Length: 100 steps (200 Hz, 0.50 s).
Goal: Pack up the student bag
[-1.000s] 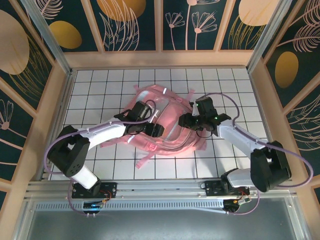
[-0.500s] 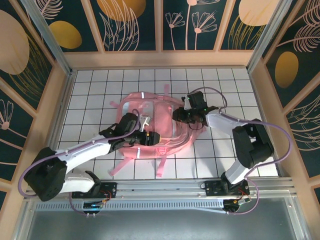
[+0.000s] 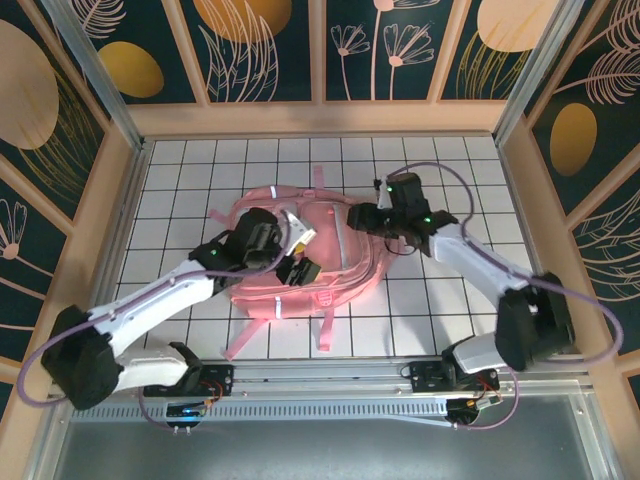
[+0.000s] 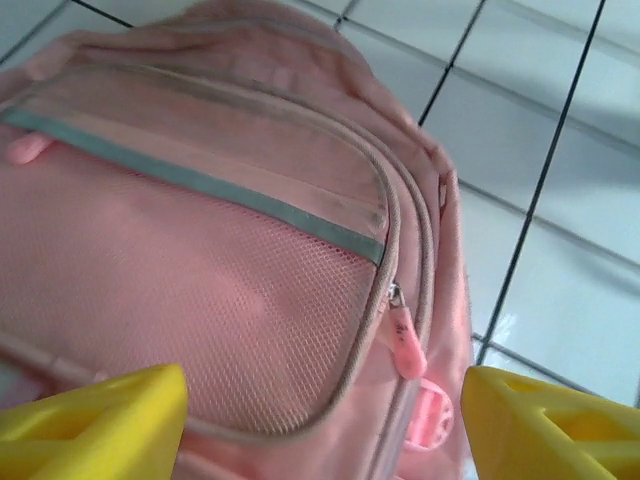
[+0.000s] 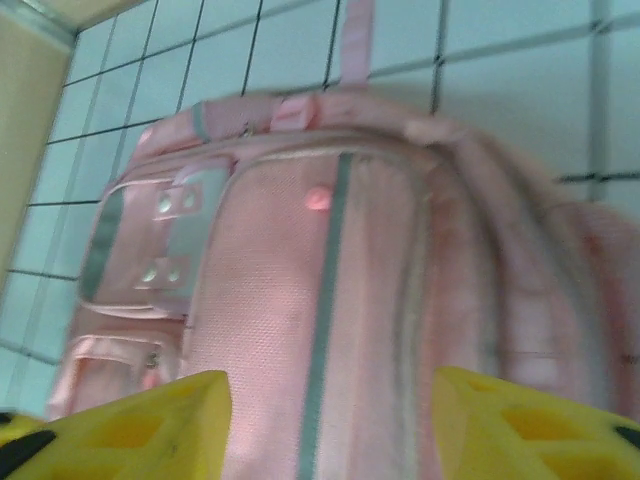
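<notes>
At table (image 3: pixel 200 170) centre, student bag (image 3: pixel 330 262) had shifted. Right gripper (image 3: pixel 372 225) jaws had widened, spread, pinching nothing. Left gripper (image 3: pixel 298 252) jaws spread over zipped pocket (image 4: pixel 200 270). Bag closed, packing likely unstarted.

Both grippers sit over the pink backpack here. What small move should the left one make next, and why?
Probably ease the left gripper down toward the pink zipper pull until its fingers bracket it, then close. The student bag lies flat on the table, this pocket's zip looks shut, and the jaws stand open with nothing gripped, so packing likely starts by opening it.
</notes>
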Each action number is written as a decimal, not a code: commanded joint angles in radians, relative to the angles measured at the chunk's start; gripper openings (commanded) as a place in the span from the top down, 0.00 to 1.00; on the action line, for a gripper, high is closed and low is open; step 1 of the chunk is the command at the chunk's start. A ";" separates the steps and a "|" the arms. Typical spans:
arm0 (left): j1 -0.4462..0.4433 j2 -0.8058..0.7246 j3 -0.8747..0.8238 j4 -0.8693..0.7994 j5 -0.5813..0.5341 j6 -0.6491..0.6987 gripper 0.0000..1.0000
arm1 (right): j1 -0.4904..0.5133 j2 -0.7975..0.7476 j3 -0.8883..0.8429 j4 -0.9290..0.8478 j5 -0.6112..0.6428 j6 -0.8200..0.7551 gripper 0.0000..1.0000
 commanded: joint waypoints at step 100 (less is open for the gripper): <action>-0.105 0.299 0.141 -0.109 -0.262 0.557 0.56 | 0.019 -0.458 -0.309 -0.154 0.075 0.055 0.11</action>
